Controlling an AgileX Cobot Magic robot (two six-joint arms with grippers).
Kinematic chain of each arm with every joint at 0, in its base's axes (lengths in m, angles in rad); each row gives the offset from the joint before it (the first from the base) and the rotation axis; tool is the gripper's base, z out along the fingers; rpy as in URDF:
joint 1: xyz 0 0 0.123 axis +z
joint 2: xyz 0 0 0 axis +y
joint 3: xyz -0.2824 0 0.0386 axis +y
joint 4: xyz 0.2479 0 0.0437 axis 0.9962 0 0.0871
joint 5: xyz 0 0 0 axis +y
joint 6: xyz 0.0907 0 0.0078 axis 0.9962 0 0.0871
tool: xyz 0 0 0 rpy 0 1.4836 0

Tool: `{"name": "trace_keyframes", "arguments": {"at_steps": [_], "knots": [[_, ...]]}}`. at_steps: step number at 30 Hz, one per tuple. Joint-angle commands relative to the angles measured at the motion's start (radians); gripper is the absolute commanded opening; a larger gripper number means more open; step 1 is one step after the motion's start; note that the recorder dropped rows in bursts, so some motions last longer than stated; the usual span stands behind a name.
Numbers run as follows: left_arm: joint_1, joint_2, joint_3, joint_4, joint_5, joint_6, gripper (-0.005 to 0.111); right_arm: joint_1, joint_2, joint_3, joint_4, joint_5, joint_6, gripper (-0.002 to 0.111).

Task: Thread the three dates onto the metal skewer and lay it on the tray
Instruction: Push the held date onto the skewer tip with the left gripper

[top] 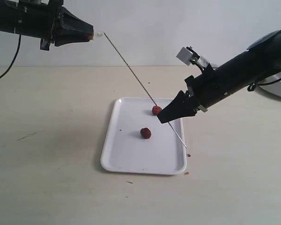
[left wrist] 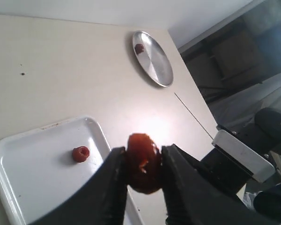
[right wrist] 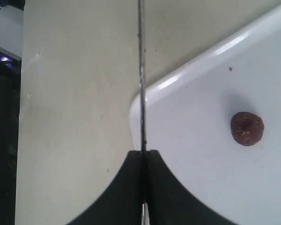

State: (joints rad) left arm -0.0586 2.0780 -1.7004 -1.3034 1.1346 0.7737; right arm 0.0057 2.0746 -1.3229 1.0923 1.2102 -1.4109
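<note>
One pale table [top: 51, 178]. One white tray [top: 126, 161] mid-table. Two pincers, mine: right pincer [right wrist: 144, 154] clamped tight on the skewer [top: 131, 70], which slants up from the tray's right edge; left pincer [top: 91, 33] pinching a held date [left wrist: 143, 162] just beside the rod's upper tip. Far date [top: 157, 110] near the tray's far right corner; middle date [top: 145, 133] mid-tray. Handling: centre fruit on point, push along rod, right grip firm.

Pale cream tabletop [top: 47, 187], matt and lightly speckled, fills the scene; a plain white wall [top: 145, 28] rises directly behind its far edge. Soft, even lighting casts faint shadows, with one bright glare patch [left wrist: 154, 125] on the surface. Beyond the table's side edge lies a dim, dark area [left wrist: 234, 51], its contents blurred.
</note>
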Motion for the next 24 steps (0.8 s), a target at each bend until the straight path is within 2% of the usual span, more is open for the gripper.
{"name": "trace_keyframes", "arguments": {"at_steps": [1, 8, 24], "knots": [[-0.015, -0.007, 0.000, -0.007, -0.028, 0.026, 0.027, 0.000, -0.014, 0.002, 0.004, 0.011, -0.010, 0.000], [-0.055, -0.007, 0.000, -0.030, -0.074, 0.060, 0.027, 0.017, -0.014, 0.002, -0.002, 0.011, -0.011, 0.000], [-0.039, -0.024, 0.000, -0.050, -0.034, 0.060, 0.027, 0.017, -0.014, 0.002, 0.007, 0.011, 0.005, 0.000]]}}
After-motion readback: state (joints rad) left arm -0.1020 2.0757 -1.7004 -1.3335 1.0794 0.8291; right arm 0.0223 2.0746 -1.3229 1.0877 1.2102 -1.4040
